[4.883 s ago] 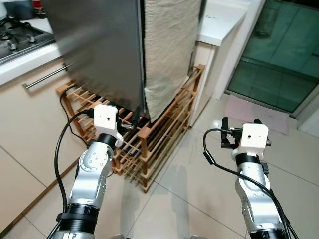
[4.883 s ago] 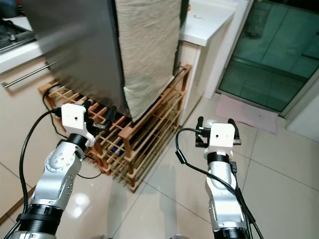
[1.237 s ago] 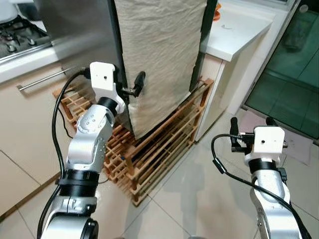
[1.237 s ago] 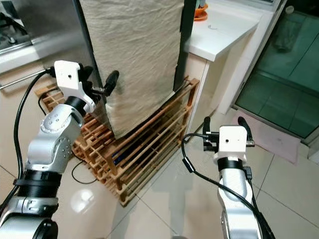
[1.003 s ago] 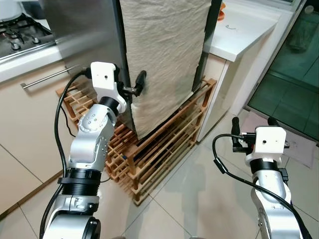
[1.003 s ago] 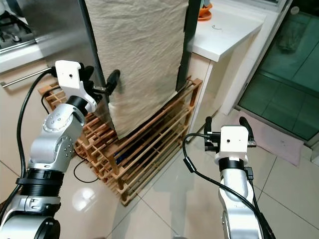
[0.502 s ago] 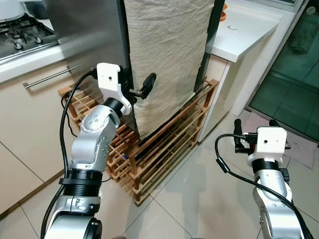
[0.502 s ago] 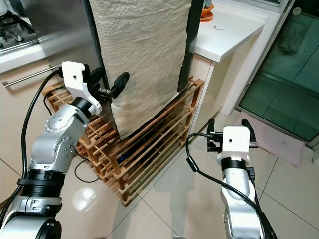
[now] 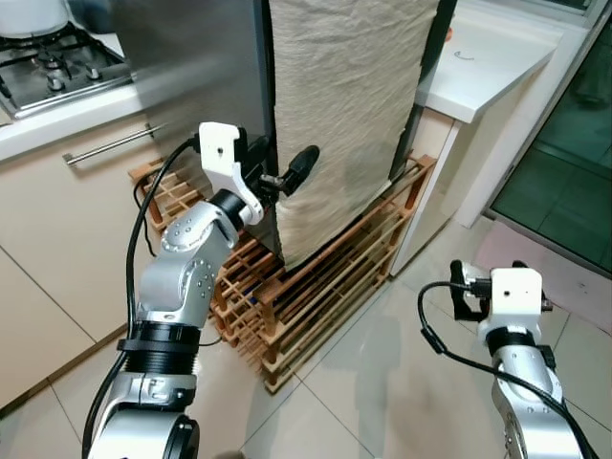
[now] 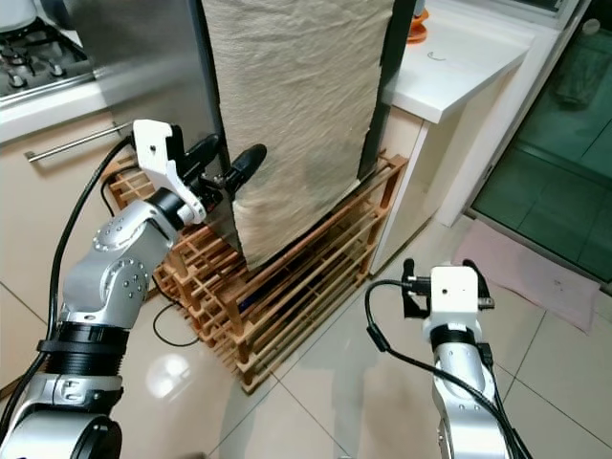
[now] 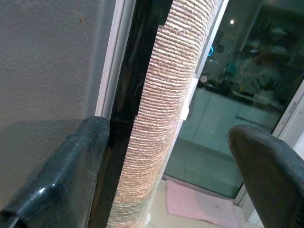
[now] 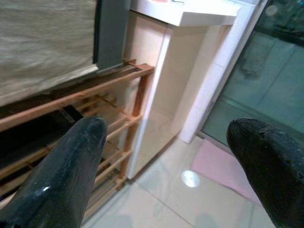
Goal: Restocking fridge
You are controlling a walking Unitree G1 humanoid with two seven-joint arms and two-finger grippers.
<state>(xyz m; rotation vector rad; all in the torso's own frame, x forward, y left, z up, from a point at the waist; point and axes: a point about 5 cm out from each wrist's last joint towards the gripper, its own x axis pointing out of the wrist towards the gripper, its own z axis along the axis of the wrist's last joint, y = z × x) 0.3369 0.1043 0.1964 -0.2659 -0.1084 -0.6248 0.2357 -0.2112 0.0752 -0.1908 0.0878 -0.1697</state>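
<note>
The fridge (image 9: pixel 191 76) has a brushed steel side and a beige cloth (image 9: pixel 344 105) hanging over its door front. My left gripper (image 10: pixel 229 158) is raised to the door's edge at about mid height. It is open and straddles that edge. In the left wrist view one finger (image 11: pixel 71 171) lies against the grey side by the dark door seam (image 11: pixel 137 95). The other finger (image 11: pixel 266 175) stands out in front of the cloth-covered door. My right gripper (image 10: pixel 442 277) hangs low over the tiled floor, open and holding nothing.
The fridge stands on a wooden slatted rack (image 9: pixel 325 277). A white counter (image 9: pixel 488 67) is on its right and a cabinet with a bar handle (image 9: pixel 110 143) under a gas hob (image 9: pixel 57 57) on its left. A glass door (image 9: pixel 574 172) and pink mat (image 9: pixel 583 282) lie further right.
My left gripper rose from beside the rack up to the fridge door's edge and closed in on it. The camera shifted. The right gripper stayed low and open.
</note>
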